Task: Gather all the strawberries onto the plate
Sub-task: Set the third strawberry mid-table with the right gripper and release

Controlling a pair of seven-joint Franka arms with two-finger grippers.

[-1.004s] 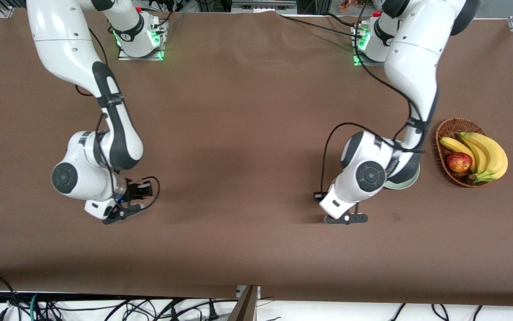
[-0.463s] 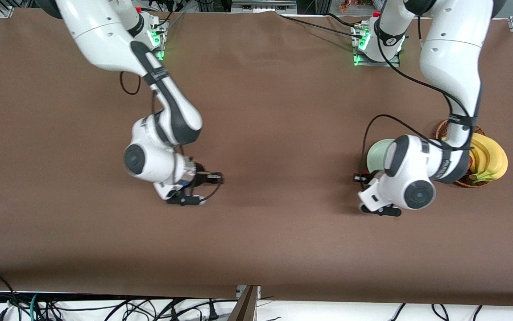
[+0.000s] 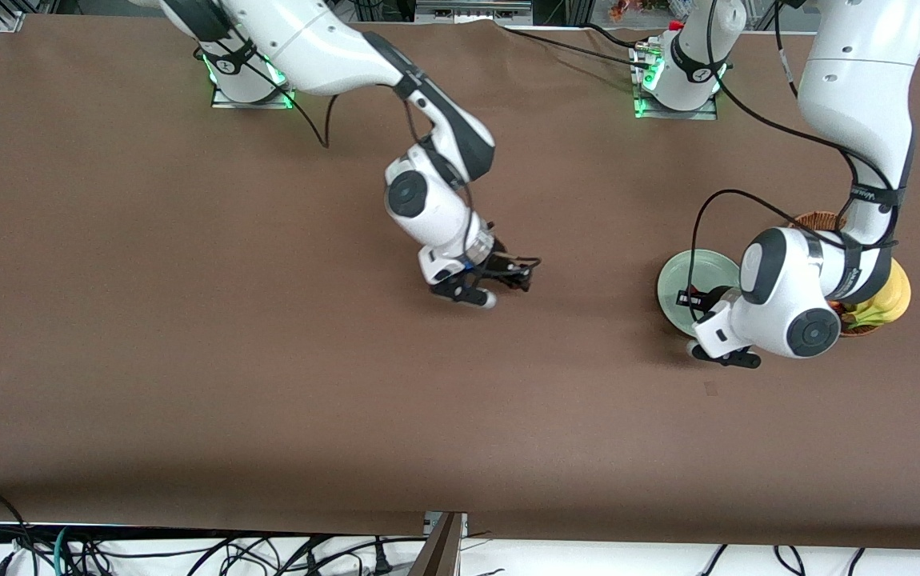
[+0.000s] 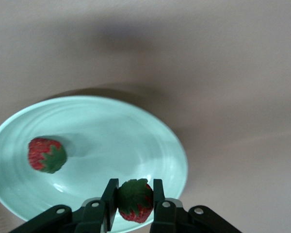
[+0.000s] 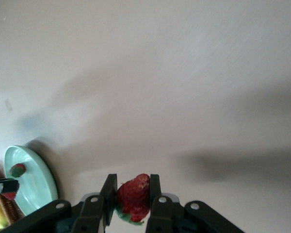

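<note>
The pale mint-green plate (image 3: 672, 280) lies toward the left arm's end of the table. It also shows in the left wrist view (image 4: 111, 131) and the right wrist view (image 5: 36, 182). One strawberry (image 4: 47, 154) lies in it, also seen in the right wrist view (image 5: 18, 170). My left gripper (image 3: 690, 302) hangs over the plate by its rim. In the left wrist view, this gripper (image 4: 134, 184) is shut on a second strawberry (image 4: 134, 201). My right gripper (image 3: 512, 278) is over the middle of the table. In the right wrist view, it (image 5: 133, 180) is shut on a third strawberry (image 5: 133, 196).
A brown wicker basket (image 3: 816, 218) with bananas (image 3: 898, 294) stands beside the plate toward the left arm's end, mostly hidden under the left arm. A small dark mark (image 3: 710, 390) lies on the brown table nearer the front camera than the plate.
Both arms have swung toward the left arm's end. The right gripper went from the right arm's end to the table's middle. The left gripper came over the plate.
</note>
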